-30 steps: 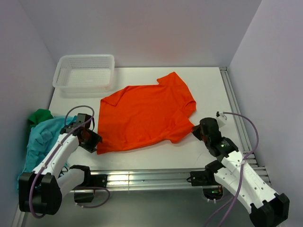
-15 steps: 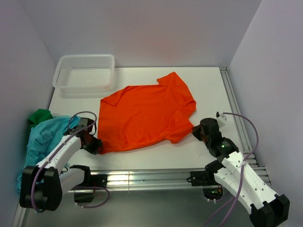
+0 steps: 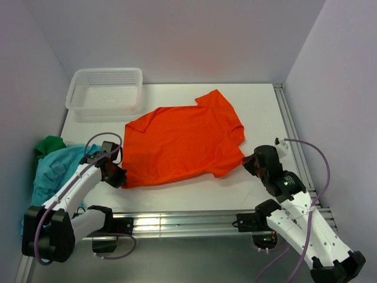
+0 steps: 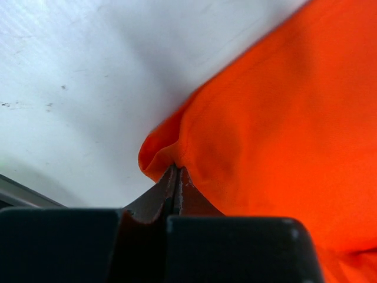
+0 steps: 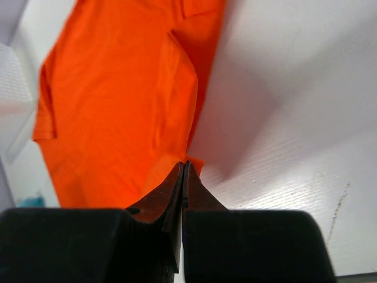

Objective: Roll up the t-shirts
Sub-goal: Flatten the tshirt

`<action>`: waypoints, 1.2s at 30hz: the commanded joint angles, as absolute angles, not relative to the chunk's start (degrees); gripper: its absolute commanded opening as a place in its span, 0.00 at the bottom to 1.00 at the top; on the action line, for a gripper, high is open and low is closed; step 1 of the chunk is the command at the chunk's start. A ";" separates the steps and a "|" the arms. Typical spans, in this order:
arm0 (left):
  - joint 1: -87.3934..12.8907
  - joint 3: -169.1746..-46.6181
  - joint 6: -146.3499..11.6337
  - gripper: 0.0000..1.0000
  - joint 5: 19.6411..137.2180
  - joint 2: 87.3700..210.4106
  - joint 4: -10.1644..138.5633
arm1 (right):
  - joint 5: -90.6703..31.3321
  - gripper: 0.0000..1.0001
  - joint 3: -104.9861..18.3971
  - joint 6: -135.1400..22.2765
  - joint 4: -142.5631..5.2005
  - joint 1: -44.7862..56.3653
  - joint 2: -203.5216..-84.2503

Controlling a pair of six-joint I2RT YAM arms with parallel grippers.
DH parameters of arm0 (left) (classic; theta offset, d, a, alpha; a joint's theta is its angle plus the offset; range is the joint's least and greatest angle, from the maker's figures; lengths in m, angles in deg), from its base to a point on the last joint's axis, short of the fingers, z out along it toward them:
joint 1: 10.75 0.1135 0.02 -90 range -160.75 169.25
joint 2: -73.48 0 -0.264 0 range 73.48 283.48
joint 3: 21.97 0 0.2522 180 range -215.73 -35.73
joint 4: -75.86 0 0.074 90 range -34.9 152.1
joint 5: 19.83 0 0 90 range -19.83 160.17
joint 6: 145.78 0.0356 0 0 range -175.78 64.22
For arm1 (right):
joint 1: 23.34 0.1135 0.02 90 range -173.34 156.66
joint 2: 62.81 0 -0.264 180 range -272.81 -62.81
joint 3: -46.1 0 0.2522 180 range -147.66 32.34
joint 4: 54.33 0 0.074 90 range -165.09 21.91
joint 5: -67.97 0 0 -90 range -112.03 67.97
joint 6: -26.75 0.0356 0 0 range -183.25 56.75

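Observation:
The bright orange t-shirt (image 3: 182, 141) lies spread flat on the white table, collar towards the far right. My left gripper (image 3: 119, 175) is shut on its near-left hem corner, seen pinched in the left wrist view (image 4: 177, 168). My right gripper (image 3: 247, 163) is shut on its near-right sleeve end, seen pinched in the right wrist view (image 5: 185, 163). The orange t-shirt partly fills the wrist views (image 4: 283, 118) (image 5: 118, 106). The teal-blue t-shirt (image 3: 50, 171) and the dark green t-shirt (image 3: 50, 143) lie crumpled at the table's left edge.
A white mesh basket (image 3: 106, 89) stands at the far left corner. A metal rail (image 3: 291, 127) runs along the table's right side. Walls close in on the left, back and right.
My left gripper moved to the shirt's near-left corner and closed on it. My right gripper shifted slightly right, holding its sleeve end; the near edge now lies straighter.

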State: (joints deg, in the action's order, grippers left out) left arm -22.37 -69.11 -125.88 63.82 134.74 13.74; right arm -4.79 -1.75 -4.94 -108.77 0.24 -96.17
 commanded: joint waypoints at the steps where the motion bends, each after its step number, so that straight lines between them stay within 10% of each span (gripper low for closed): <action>1: -22.62 -74.30 -125.04 0.00 62.25 136.50 10.77 | -3.57 0.00 -7.11 -4.71 -111.94 -0.13 -94.36; 23: -21.04 -96.72 -120.91 0.00 58.48 150.56 4.27 | 1.79 0.00 -24.70 -10.52 -110.44 -0.49 -115.54; 36: -20.95 -88.65 -119.41 0.00 62.08 142.14 8.83 | -2.08 0.00 -10.21 -0.16 -119.84 -0.40 -94.55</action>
State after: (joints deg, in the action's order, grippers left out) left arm -21.08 -91.19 -120.90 60.80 145.27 7.68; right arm -2.06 -13.70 -5.71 -114.35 -0.14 -99.14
